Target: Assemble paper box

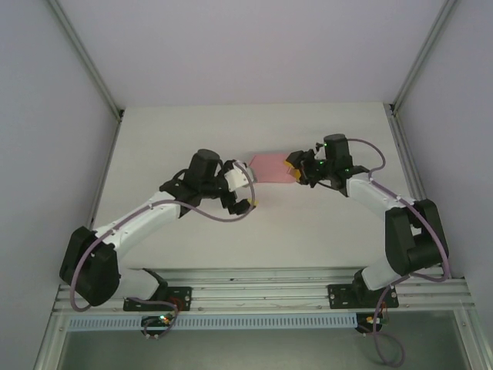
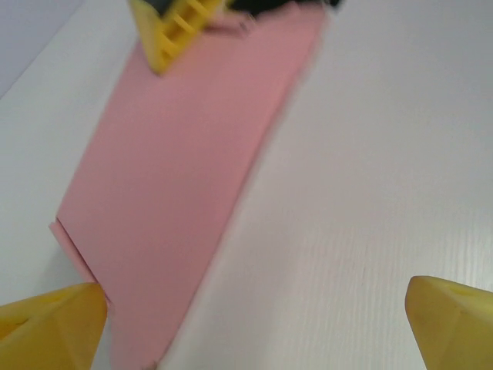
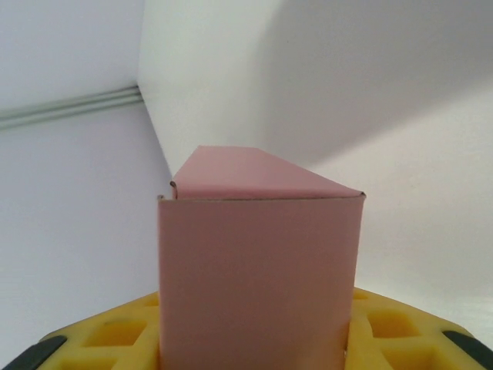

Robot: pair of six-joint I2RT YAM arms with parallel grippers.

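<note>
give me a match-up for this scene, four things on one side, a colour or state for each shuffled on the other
Things:
1 paper box
2 left gripper
3 right gripper
4 table

Colour or state:
a white
b wide open
c pale pink
d closed on the box's end

Pairs: 1-c, 2-b, 3-d, 4-a

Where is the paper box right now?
In the top view the paper box sits mid-table between the two arms, its right end gripped in the right arm's jaws; the left arm's open jaws are just off its left end.
</note>
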